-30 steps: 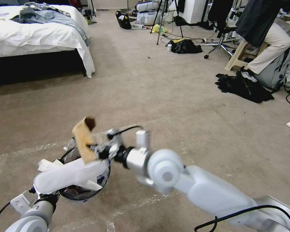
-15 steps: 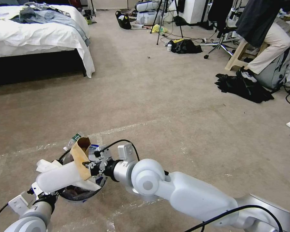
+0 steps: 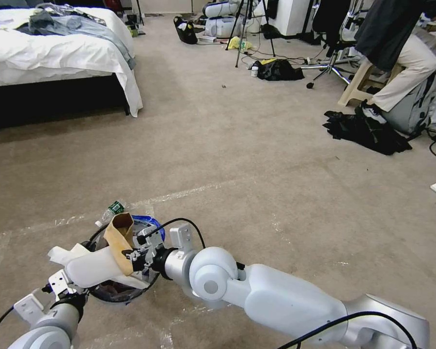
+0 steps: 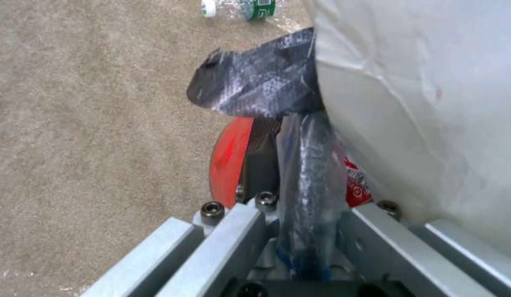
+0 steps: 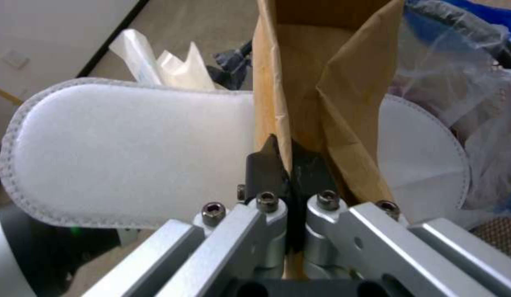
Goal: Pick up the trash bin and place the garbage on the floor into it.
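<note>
beige carpet floor holds a stray bottle beyond the trash bin, whose rim the left gripper clamps, while the right gripper pinches brown cardboard above it, unreleased.

Brown cardboard and a white padded sleeve top a dark bin with blue-edged clear liner, near a green-labelled bottle on beige carpet.

My left arm's white padding is covering most of the trash bin; my left gripper is being cut off by the wrist view's edge.
</note>
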Robot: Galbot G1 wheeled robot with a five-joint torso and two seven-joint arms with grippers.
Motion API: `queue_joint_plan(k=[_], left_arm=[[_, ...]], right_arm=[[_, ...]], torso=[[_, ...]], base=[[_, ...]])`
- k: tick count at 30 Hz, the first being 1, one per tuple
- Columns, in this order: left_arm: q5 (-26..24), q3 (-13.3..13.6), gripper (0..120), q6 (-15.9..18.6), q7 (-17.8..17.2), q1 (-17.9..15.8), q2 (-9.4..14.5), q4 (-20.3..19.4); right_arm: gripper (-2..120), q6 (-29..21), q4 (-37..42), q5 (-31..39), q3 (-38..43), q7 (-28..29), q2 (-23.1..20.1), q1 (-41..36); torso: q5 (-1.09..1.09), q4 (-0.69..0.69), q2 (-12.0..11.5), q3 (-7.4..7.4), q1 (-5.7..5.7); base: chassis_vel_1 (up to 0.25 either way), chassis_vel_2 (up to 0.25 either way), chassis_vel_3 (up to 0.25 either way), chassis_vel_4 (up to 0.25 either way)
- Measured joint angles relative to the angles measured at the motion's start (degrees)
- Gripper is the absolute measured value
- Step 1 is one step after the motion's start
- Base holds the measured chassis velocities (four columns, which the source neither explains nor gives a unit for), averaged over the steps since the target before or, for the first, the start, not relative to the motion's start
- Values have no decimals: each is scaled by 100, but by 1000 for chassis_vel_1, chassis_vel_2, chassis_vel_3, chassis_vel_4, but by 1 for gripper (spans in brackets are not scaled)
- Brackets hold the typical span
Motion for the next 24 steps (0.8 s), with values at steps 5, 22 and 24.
queue_joint_plan(k=[5, 22, 24], left_arm=[[1, 0, 0, -2, 4, -20, 6, 26], [13, 14, 0, -14, 7, -25, -12, 59], [13, 14, 0, -17, 8, -23, -12, 59]], right_arm=[[0, 7, 119, -173, -37, -86, -64, 38], [0, -67, -100, -384, -327, -73, -49, 77], [0, -67, -123, -389, -355, -73, -39, 77]], torso=[[0, 0, 0, 0, 0], [0, 0, 0, 0, 0], [0, 0, 0, 0, 0]], base=[[0, 0, 0, 0], [0, 0, 0, 0], [0, 0, 0, 0]])
